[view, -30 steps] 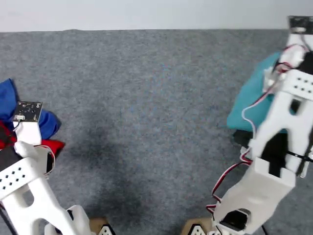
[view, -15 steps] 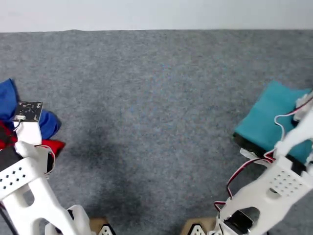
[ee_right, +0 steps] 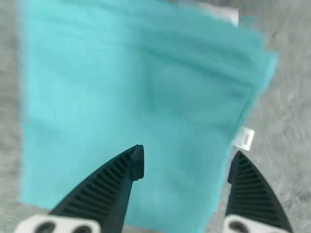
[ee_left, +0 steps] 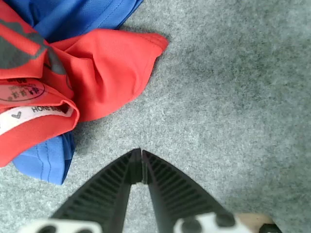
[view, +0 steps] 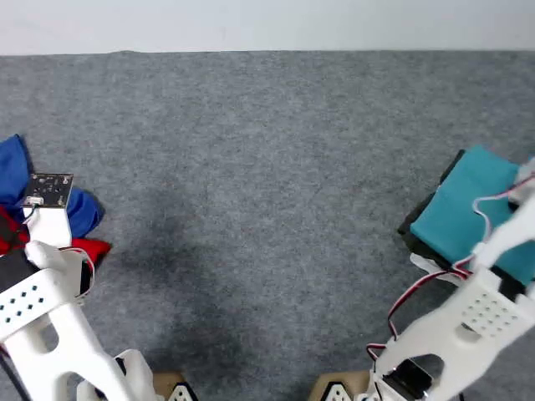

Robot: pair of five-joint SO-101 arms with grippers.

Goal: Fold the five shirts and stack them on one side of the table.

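Grey counter [view: 267, 150]. Folded teal shirt [view: 472, 209] at right edge atop dark shirt [view: 416, 227]. Red shirt [ee_left: 107, 73], blue shirt [ee_left: 73, 14] crumpled at left edge. Right tool [ee_right: 188, 160] spread, over teal shirt. Left tool [ee_left: 141, 160] pressed together, empty, just beside red shirt. Advice: part left tool, pinch single red hem, drag to centre, flatten before folding.

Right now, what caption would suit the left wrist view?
Shut black jaws above grey carpeted table, beside a crumpled red fabric shirt over a blue fabric shirt.
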